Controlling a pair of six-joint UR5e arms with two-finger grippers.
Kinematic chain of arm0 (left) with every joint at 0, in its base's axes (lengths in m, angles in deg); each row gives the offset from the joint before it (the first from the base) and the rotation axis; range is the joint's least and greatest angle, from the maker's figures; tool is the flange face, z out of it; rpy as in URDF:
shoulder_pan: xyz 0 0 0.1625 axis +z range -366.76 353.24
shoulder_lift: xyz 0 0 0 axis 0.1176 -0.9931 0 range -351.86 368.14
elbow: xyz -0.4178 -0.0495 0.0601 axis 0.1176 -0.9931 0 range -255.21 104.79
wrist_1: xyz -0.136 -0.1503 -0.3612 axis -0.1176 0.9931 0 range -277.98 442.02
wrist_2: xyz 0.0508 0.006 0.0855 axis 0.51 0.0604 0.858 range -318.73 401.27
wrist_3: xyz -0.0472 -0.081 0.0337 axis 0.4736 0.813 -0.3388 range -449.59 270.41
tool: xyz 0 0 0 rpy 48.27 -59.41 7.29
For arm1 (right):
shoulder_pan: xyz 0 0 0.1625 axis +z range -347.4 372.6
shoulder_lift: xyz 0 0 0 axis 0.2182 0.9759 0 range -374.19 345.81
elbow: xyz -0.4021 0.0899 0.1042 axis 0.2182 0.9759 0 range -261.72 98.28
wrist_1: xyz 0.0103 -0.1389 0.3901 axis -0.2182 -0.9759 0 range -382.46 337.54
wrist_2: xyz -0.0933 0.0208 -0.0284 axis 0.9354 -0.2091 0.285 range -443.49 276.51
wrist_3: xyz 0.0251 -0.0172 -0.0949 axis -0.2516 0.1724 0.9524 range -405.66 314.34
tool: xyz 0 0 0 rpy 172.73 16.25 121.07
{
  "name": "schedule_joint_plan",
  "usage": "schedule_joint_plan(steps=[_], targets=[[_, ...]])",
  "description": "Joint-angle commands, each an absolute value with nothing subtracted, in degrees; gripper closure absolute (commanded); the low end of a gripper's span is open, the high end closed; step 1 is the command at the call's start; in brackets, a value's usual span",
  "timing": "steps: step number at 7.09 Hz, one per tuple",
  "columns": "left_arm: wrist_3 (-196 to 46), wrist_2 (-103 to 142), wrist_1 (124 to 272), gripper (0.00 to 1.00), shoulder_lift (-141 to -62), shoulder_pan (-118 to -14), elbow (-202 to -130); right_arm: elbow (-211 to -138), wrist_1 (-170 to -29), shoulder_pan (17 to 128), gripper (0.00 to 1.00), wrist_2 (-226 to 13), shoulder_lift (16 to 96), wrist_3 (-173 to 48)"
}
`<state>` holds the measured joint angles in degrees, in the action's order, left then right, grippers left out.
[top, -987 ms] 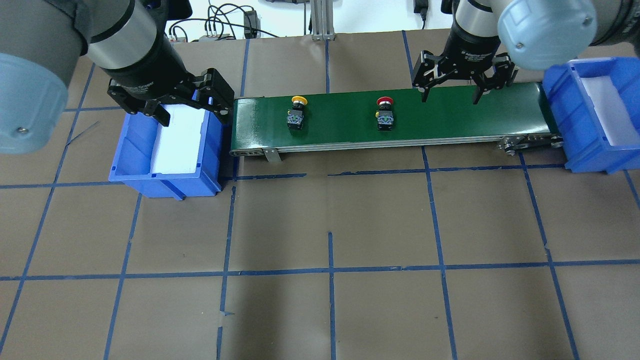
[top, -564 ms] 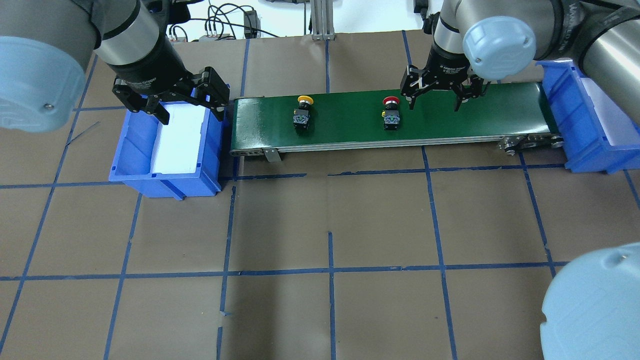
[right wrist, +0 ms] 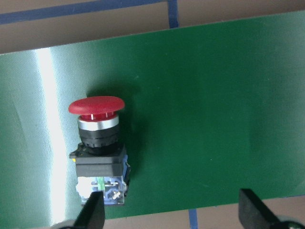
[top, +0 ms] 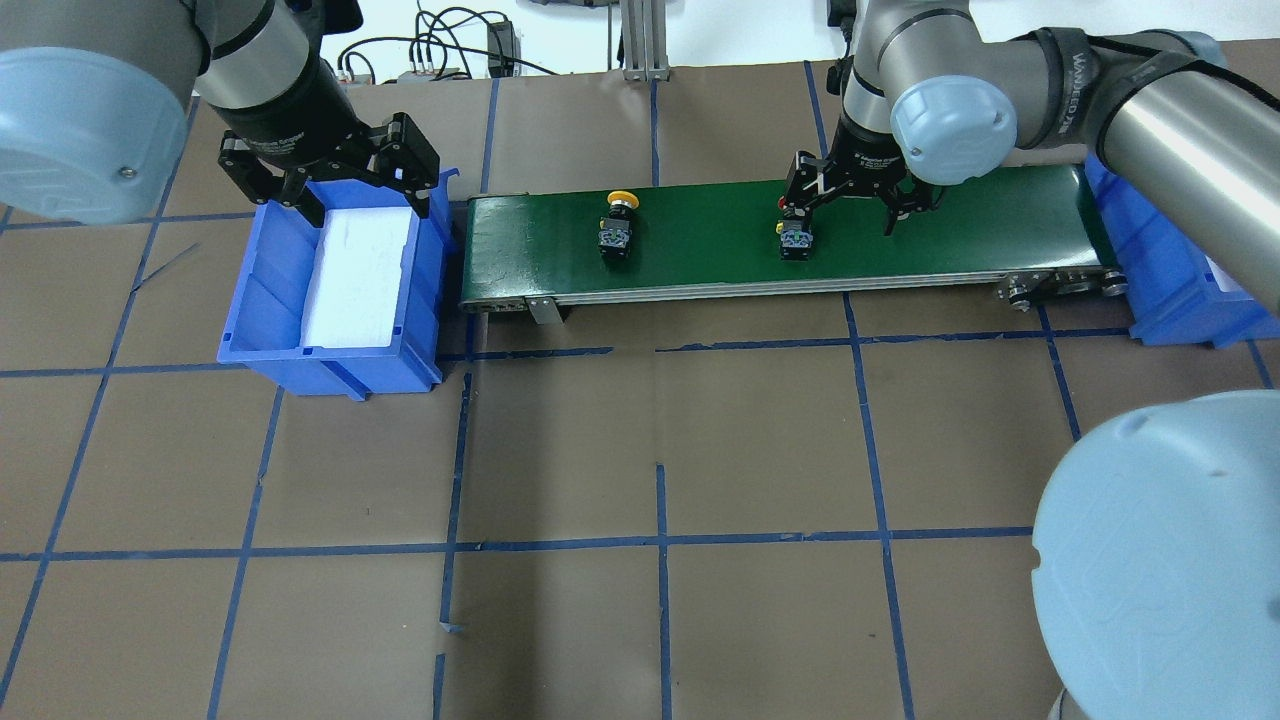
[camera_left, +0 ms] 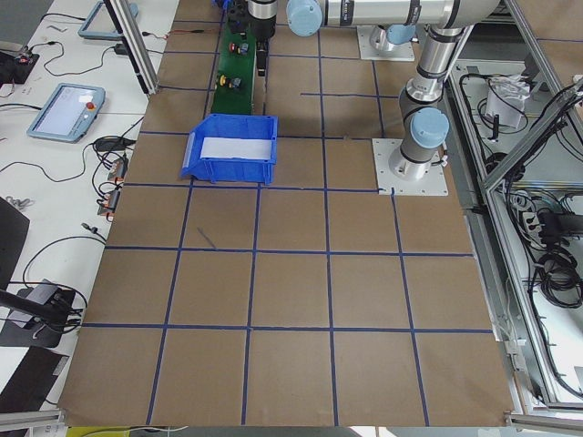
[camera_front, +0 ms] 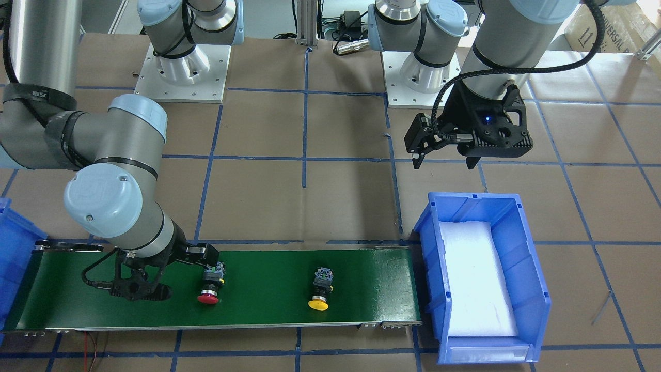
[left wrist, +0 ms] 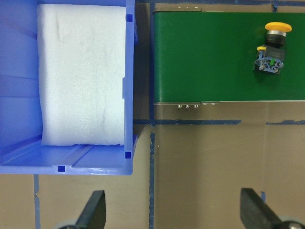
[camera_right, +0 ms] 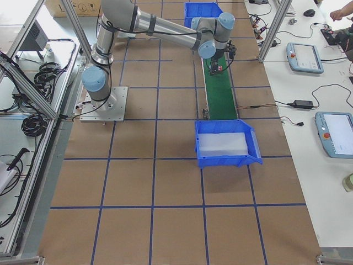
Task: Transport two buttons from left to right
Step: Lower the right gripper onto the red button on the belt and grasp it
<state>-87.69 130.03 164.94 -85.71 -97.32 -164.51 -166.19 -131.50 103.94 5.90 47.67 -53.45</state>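
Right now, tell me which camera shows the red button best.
The right wrist camera: the red button sits large in frame, cap, body and rear block all sharp on the green belt. Front-facing shows it small; overhead, the right tool covers its cap; side views give a speck; the left wrist camera misses it.

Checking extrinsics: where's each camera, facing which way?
Front-facing: across table, facing both bases; right end effector at view's left.
Overhead: behind robot, looking down on belt; both arms.
Exterior left: robot's left table end; left bin nearest, left arm's base.
Exterior right: opposite end; right bin nearest, right arm.
Left wrist: straight down; left bin, yellow button, own fingertips.
Right wrist: straight down; red button, own fingertips.
Shared: overhead and front-facing both show both buttons.
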Motion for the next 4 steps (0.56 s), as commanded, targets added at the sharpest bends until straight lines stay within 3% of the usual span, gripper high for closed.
schedule_joint_plan(steps=[1, 4], targets=[[-87.1, 130.5, 169.4, 0.0, -82.3, -98.0, -164.3, -166.1, -132.0, 104.1, 0.0, 5.8, 46.9, -53.7], [-87.5, 130.4, 171.0, 0.0, -80.1, -98.4, -164.7, -166.0, -132.3, 104.2, 0.0, 5.7, 45.9, -53.7]])
